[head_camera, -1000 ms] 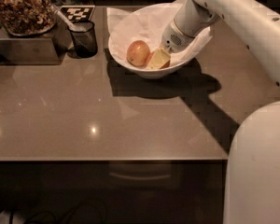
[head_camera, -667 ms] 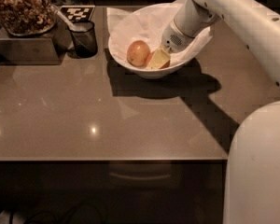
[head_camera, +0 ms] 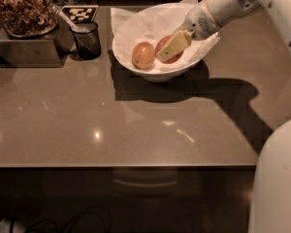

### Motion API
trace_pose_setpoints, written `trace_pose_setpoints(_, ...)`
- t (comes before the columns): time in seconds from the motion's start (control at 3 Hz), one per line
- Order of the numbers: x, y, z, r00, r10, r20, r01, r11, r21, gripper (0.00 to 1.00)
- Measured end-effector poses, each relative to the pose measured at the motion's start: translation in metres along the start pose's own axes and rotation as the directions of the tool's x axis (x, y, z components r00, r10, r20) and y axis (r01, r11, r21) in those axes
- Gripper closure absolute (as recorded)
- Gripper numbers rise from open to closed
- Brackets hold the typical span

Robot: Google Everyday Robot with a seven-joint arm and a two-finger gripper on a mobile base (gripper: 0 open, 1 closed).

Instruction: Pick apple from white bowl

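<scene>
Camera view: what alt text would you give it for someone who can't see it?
A robot arm's gripper reaches over a wide white bowl on a brown table, lifting the redder apple, with a paler apple beside it. A small dark cup stands near the bowl.

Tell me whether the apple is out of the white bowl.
No: the apple is still being lifted from the white bowl, held in the gripper.
</scene>
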State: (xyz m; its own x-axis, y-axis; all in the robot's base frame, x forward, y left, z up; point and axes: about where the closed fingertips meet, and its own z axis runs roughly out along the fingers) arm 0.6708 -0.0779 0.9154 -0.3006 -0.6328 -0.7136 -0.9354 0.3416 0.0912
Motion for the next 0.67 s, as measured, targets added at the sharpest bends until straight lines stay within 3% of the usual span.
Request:
trace_pose_setpoints(0.33,-0.033,0.013,-0.045,0.982,-0.038,0.186,0.047,0.9980,-0.043,1.00)
trace_pose_setpoints(0.67,-0.054,0.020,-0.078,0.953,-0.072,0.295,0.089,0.9951,-0.044,1.00)
